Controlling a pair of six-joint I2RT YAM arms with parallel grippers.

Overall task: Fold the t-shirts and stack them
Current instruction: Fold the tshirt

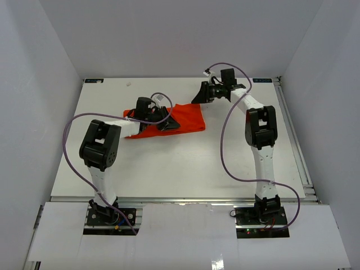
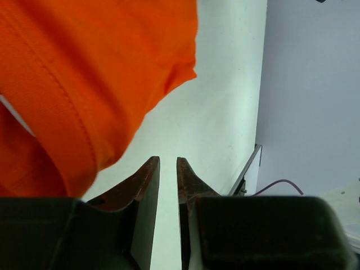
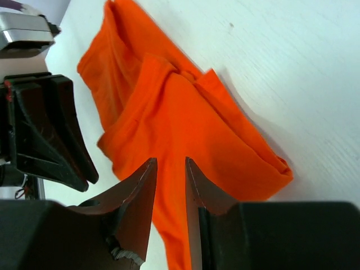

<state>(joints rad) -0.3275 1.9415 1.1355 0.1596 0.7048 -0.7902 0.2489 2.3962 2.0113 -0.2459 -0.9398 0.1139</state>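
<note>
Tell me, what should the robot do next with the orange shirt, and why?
Probably the left gripper should nudge over to the hem of the t-shirt beside it and pinch it. Both it and the right gripper hold nothing, and the shirt lies bunched and wrinkled, not folded flat.

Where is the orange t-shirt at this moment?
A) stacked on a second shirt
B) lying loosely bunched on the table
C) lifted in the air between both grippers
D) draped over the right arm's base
B: the t-shirt lies rumpled on the white table, with no other shirt under it.
</note>
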